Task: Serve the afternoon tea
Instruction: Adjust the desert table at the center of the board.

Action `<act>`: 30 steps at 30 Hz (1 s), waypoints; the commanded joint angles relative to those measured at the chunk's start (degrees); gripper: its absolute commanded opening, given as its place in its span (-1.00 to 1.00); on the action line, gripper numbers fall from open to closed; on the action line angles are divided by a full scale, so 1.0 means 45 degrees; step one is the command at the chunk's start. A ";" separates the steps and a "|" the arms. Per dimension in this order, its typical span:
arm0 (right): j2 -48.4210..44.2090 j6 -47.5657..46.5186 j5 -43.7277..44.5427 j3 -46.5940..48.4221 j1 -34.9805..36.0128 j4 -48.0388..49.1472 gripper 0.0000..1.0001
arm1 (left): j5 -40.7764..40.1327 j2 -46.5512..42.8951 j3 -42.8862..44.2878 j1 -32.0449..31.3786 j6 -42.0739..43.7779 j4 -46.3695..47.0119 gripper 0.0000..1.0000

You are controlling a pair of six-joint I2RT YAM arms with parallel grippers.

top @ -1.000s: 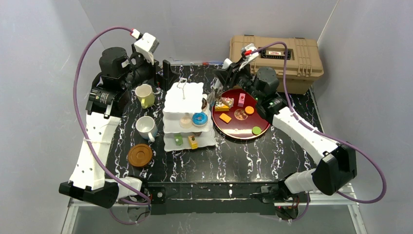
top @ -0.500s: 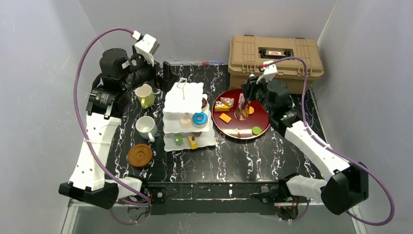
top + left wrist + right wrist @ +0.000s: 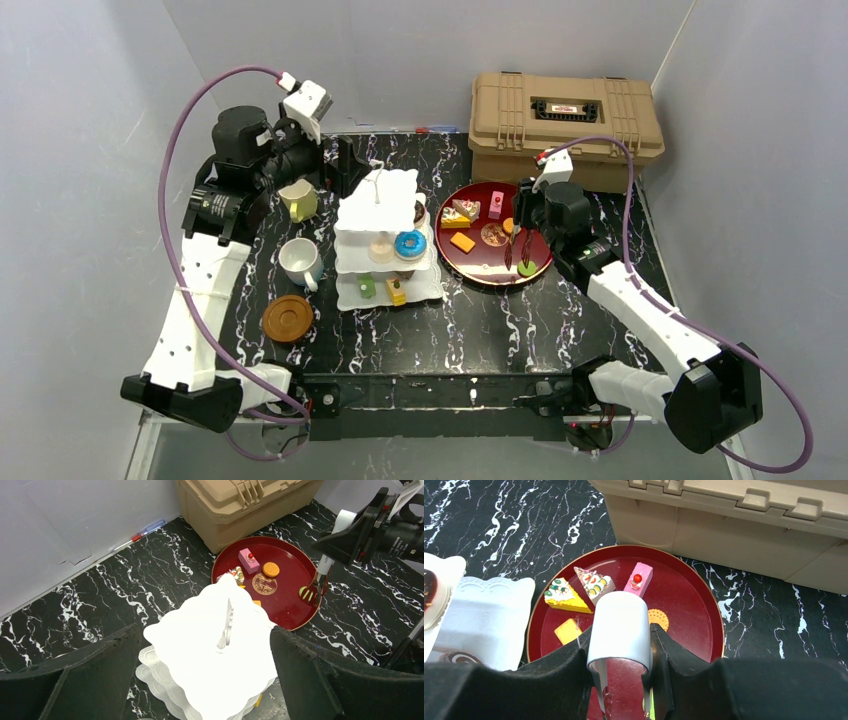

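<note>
Right gripper (image 3: 522, 222): clamping white-handled tongs (image 3: 619, 625), having swung from the tray's stand side to its near-right rim.
Left gripper (image 3: 204, 635): gaping wide, carrying nothing, hovering over the stand.
Meaning: probably lining up on the flat green disc pastry (image 3: 527, 268).
Cake stand (image 3: 385, 235): white, scalloped, sitting between table centre and left edge.
Tray (image 3: 480, 272): round, glossy red.
</note>
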 commanded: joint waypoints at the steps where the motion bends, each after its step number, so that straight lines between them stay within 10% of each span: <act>1: -0.0097 0.0084 0.0405 0.0004 -0.0014 0.1018 -0.40 | 0.0634 0.0001 -0.0240 0.0051 0.0067 0.0450 0.99; 13: -0.0284 -0.0080 0.0460 0.0366 -0.0014 0.0878 -0.40 | 0.2251 0.0992 -0.0064 0.0051 0.0998 -0.0965 0.74; 17: -0.0284 -0.0077 0.0464 0.0366 -0.0014 0.0839 -0.40 | 0.2527 0.1564 0.0076 0.0047 0.0535 -0.0686 0.27; 22: -0.0362 -0.0002 0.0512 0.0273 -0.0014 0.0814 -0.40 | 0.2742 0.2068 0.0391 0.0004 0.0018 -0.0051 -0.78; 30: -0.0119 -0.0103 0.0527 0.0327 -0.0033 0.1044 -0.39 | 0.2357 0.1458 -0.0166 -0.0237 0.0586 0.0492 -0.93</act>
